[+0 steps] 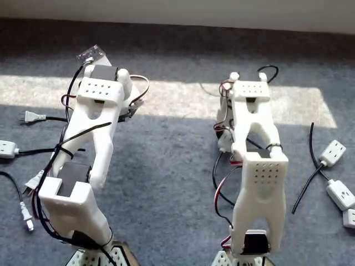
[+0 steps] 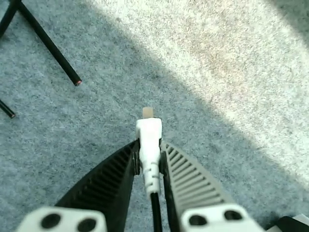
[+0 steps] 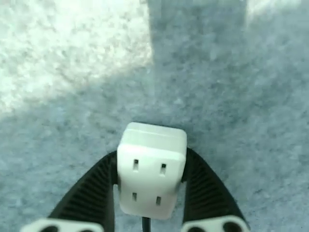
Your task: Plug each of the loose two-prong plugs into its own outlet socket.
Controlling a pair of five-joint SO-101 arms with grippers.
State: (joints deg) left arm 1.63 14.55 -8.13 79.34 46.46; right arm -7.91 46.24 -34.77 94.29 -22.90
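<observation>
Grey carpet [image 1: 166, 166] covers the tabletop, with a sunlit band [image 1: 177, 97] across its far side. By the left edge lie loose plugs [image 1: 30, 116]. The left gripper [image 2: 149, 145] pinches a white plug [image 2: 148, 128], and the right gripper [image 3: 152, 155] pinches an outlet socket [image 3: 151, 169]. Spare sockets [image 1: 333, 152] lie near the right edge.

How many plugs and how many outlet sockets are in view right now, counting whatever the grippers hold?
Two-prong plugs: 4, one in the left gripper, three on the carpet at the left.
Outlet sockets: 5, one in the right gripper, one at the left, three at the right.
Total: 9.
</observation>
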